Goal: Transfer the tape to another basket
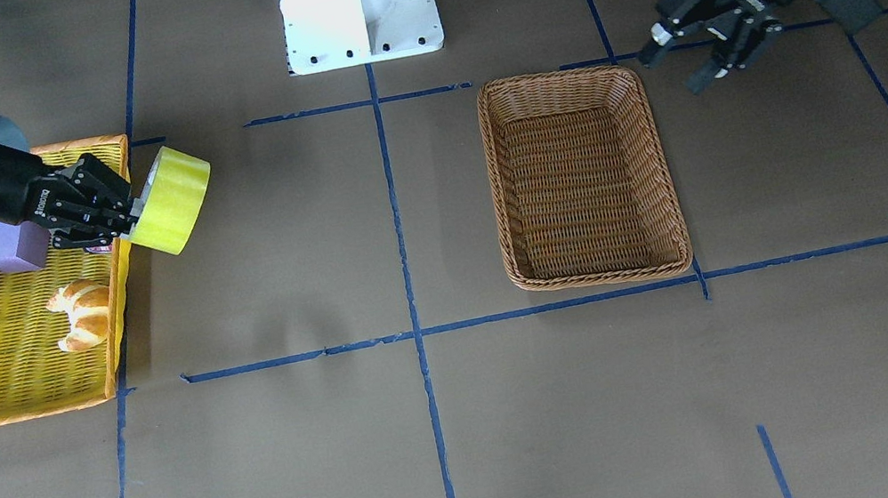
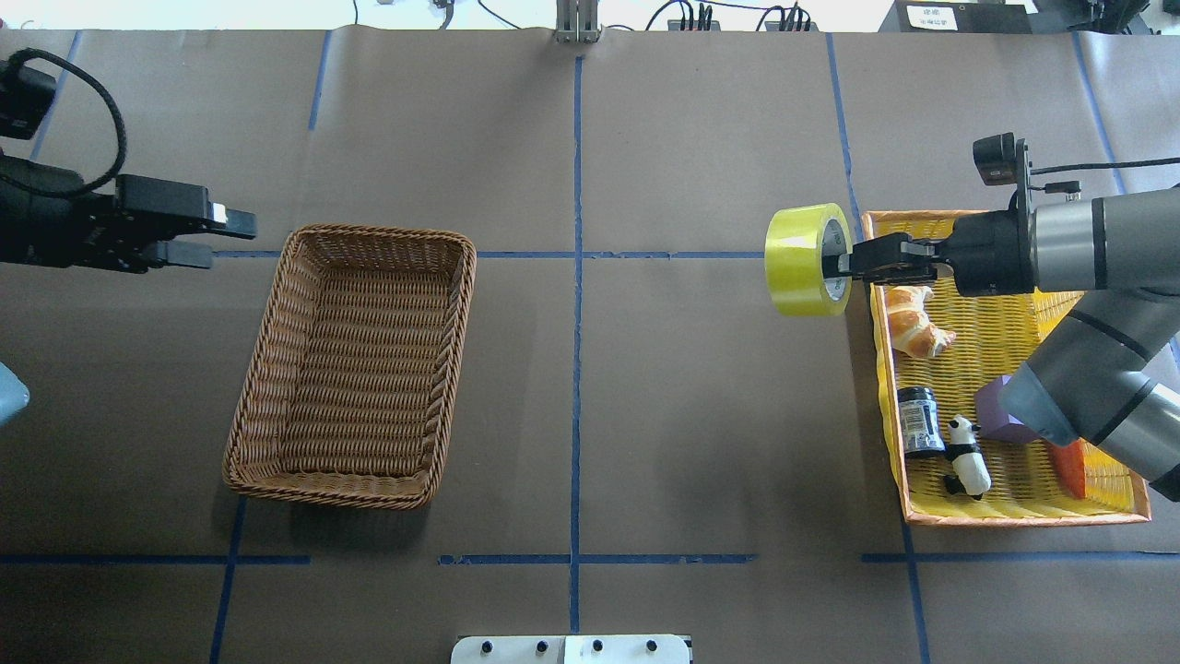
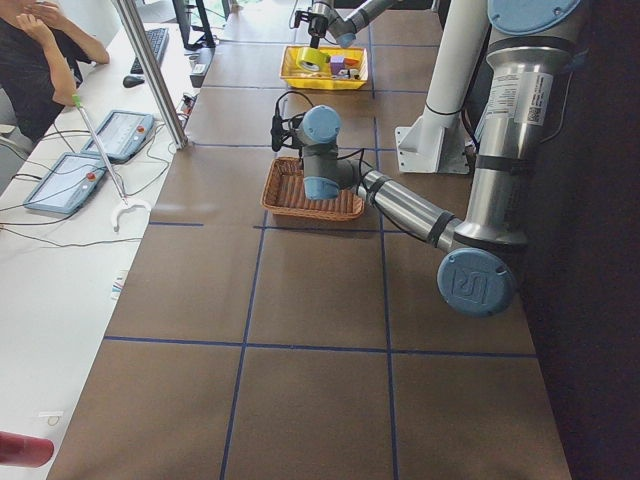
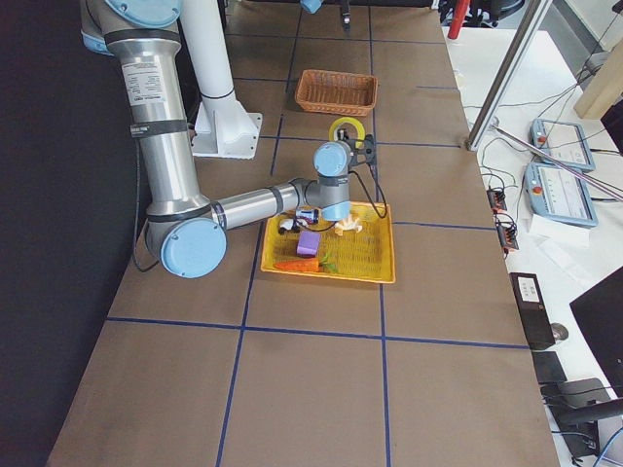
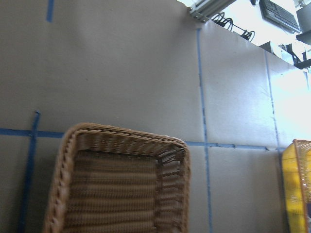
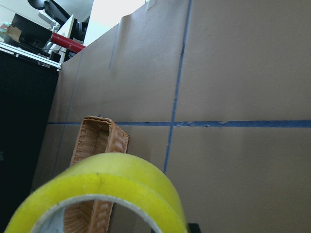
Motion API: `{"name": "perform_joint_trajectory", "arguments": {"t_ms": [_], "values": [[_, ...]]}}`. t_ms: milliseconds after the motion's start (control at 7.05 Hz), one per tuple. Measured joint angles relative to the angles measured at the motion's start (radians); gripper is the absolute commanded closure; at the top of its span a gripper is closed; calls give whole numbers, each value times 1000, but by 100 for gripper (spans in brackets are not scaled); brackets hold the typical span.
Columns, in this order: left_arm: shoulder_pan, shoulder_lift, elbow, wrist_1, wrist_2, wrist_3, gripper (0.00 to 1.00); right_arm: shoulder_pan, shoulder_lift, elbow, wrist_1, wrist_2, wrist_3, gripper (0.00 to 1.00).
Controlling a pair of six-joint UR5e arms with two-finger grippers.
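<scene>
The tape (image 2: 804, 261) is held off the tabletop (image 2: 682, 415) by the right gripper (image 2: 841, 265). Its fingers are closed on the roll's wall, and one of them appears to reach inside the pale core. The roll is carried on edge with its open face turned back toward the gripper, so its axis is laid roughly along the table's length. It is seen just past the inner rim of the yellow tray (image 2: 991, 318), which is set at the table's right end, and only bare brown surface is found beneath it. The basket (image 2: 267, 369) is set in the table's left half, well apart from the tape, and from the gripper it lies along the table's length toward the left end. Its long axis is run across the table, from the robot's edge to the operators' edge, so its shorter span is judged to be the one met by a carry from the right. The left gripper (image 2: 230, 240), fingers parted and nothing held, is placed just beside the basket on its left-end side and is far nearer to it. The carry is therefore judged to fall to the left arm, by which the tape is to be taken over from the right gripper near the middle before release.
</scene>
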Motion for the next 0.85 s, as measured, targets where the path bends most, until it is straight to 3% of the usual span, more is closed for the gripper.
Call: {"name": "perform_joint_trajectory", "arguments": {"t_ms": [142,426,568,852], "values": [[93,-52,-37,-5,72,-101,0,-28,0,0,72,-15,27,100],[180,-169,-74,-13,127,-302,0,-81,4,11,213,-27,93,100],[197,-194,-92,-24,146,-359,0,-106,13,36,261,-29,145,100],[282,-206,-103,-103,285,-420,0,-185,20,133,293,-96,241,100]]}}
